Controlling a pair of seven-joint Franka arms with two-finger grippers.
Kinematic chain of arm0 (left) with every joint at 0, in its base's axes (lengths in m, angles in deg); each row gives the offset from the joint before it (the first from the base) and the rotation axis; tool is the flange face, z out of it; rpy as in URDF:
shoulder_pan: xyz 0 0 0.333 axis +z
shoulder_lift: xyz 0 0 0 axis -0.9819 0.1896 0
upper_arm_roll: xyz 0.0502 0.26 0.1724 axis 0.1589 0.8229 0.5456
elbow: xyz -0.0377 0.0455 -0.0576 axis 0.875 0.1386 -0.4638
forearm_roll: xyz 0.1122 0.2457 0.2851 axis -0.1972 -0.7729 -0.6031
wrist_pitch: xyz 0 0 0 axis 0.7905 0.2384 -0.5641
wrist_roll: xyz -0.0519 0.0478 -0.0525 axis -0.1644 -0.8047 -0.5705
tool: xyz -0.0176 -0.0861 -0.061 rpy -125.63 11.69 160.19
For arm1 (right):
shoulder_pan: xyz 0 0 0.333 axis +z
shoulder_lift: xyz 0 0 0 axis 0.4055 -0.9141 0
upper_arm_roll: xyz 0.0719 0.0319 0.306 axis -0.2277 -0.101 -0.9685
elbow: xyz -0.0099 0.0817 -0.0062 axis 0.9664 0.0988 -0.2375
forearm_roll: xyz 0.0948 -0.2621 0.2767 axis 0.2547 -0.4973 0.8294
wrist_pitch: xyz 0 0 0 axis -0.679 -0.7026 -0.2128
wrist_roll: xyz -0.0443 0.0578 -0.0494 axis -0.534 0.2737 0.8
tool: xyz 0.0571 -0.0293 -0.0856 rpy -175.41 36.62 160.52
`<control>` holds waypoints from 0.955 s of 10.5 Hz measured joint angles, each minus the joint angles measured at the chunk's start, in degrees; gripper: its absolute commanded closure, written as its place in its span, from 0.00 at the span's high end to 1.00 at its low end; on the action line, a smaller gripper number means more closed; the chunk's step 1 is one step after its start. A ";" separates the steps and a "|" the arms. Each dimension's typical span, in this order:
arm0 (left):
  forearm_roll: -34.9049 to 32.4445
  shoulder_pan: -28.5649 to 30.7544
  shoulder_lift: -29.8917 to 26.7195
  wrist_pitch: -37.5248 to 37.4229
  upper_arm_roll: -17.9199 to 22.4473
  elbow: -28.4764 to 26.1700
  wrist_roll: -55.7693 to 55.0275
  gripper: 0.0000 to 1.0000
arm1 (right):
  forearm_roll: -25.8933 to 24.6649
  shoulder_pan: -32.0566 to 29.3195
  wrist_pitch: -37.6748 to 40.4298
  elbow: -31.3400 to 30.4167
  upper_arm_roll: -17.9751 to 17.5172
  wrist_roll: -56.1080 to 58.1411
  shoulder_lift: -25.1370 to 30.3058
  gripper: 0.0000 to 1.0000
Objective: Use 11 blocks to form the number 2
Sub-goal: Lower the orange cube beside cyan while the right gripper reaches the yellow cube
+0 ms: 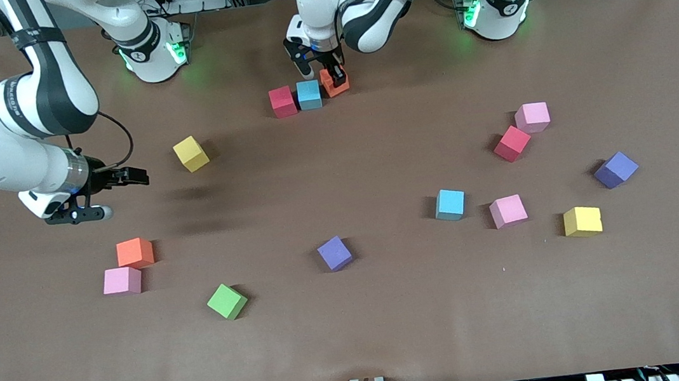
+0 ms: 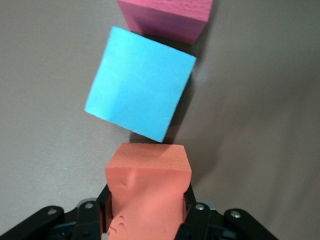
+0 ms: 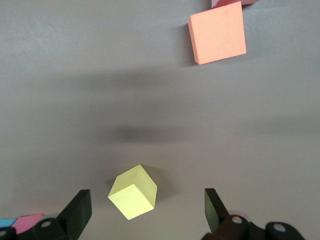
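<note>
Left gripper [image 1: 334,78] is clamped tight on an orange block [image 1: 335,82], squishing the foam, down by the table at the robots' edge. It sits beside a light blue block [image 1: 309,94], with a red block [image 1: 282,101] next in the row. From the blue one, orange is at about 3 o'clock in the front view. Right gripper [image 1: 132,176] waits, fingers spread wide and empty, with a yellow block [image 1: 191,154] nearby. Other blocks lie scattered over the table [image 1: 393,325].

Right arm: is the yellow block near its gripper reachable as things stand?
Probably yes. The right gripper is open and empty above the table beside that yellow block, which stands alone with nothing on or against it.
</note>
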 measured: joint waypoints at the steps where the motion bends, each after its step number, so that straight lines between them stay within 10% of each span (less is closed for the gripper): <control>1: 0.08 -0.15 0.27 0.00 0.01 0.10 0.74 0.00 | 0.00 -0.01 -0.03 0.00 0.01 0.00 -0.04 1.00; 10: 0.80 -0.93 1.12 0.00 3.53 1.66 12.41 0.00 | 0.00 -0.23 -0.53 0.02 0.02 -0.21 -0.11 1.00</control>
